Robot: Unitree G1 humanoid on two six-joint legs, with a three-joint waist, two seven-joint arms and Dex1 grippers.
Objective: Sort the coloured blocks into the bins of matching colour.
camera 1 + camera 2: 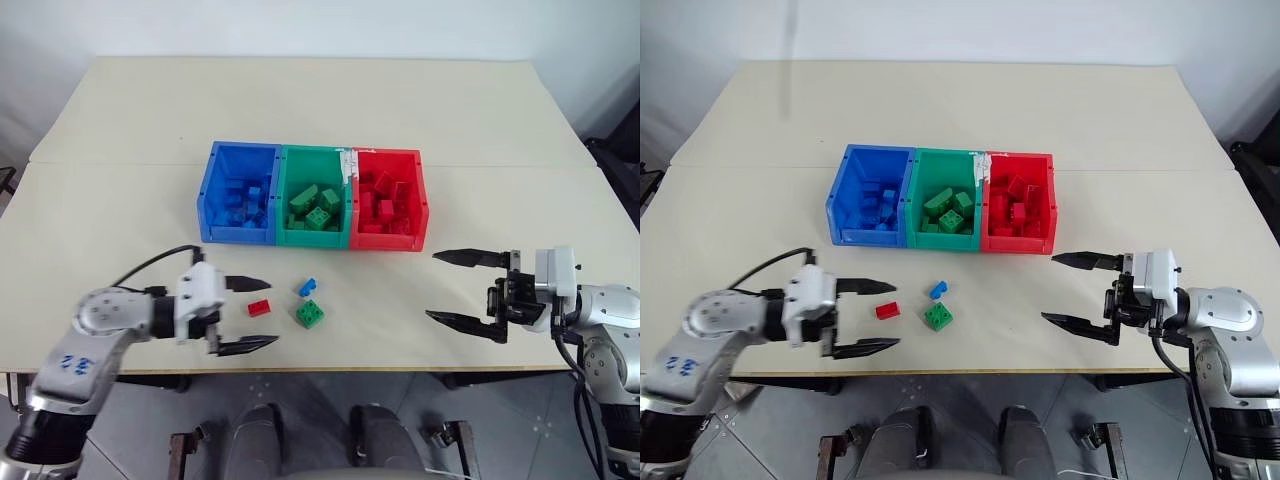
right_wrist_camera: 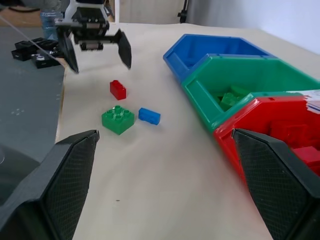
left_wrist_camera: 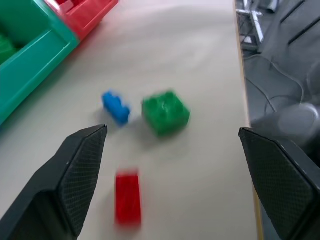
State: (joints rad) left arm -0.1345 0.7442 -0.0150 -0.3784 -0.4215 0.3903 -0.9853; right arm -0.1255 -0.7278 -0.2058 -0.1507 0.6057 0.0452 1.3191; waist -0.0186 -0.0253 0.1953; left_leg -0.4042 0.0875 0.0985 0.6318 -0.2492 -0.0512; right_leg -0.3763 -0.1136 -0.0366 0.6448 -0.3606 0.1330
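Readable text: none on any surface.
White label strip (image 1: 348, 164) on the rim between the green plastic bin (image 1: 314, 209) and the red plastic bin (image 1: 388, 200): too small to read.
Blue marking on the left arm's grey casing (image 1: 72, 364): not legible.

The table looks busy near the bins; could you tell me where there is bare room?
Bare: the table behind the bins, and between the green block and the right gripper. Crowded: the left gripper.

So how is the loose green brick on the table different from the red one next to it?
The green brick is square and larger; the red brick is smaller and oblong. The red brick lies nearer the left claw, the green brick farther from it. Both are plastic toy bricks lying outside the bins.
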